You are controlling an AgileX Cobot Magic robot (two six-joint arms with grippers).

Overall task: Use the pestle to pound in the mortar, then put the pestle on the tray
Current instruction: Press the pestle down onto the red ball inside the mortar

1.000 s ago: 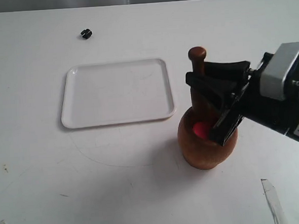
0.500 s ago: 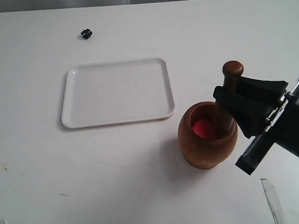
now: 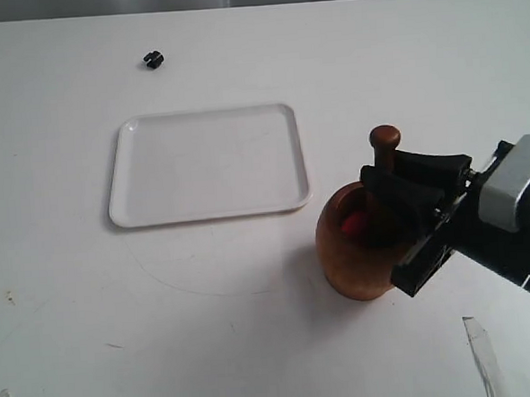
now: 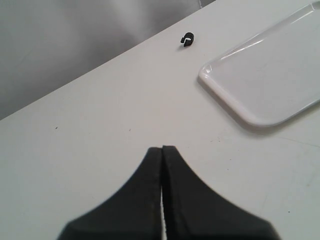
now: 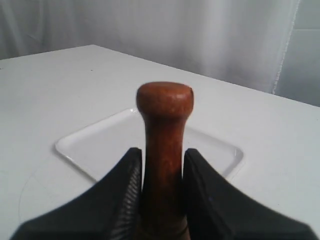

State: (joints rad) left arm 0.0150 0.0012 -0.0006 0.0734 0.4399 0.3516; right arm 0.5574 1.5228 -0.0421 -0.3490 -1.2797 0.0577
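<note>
The brown wooden mortar (image 3: 354, 260) stands on the white table, right of the white tray (image 3: 206, 164). A bit of the red ball (image 3: 353, 221) shows inside it. My right gripper (image 3: 407, 190) is shut on the pestle (image 3: 384, 146), which stands nearly upright with its lower end inside the mortar and its knob on top. In the right wrist view the pestle (image 5: 164, 130) sits between my right gripper's (image 5: 162, 156) black fingers, with the tray (image 5: 105, 147) behind. The left gripper (image 4: 162, 150) is shut on nothing, above bare table near a tray (image 4: 270, 80) corner.
A small black part (image 3: 152, 59) lies on the table beyond the tray, also seen as the black part (image 4: 187, 38) in the left wrist view. A strip of clear tape (image 3: 481, 352) sticks to the table at the front right.
My right gripper swung the pestle from the mortar's left side over to the right, then came back toward the middle and lower, so the pestle sits deeper in the mortar.
</note>
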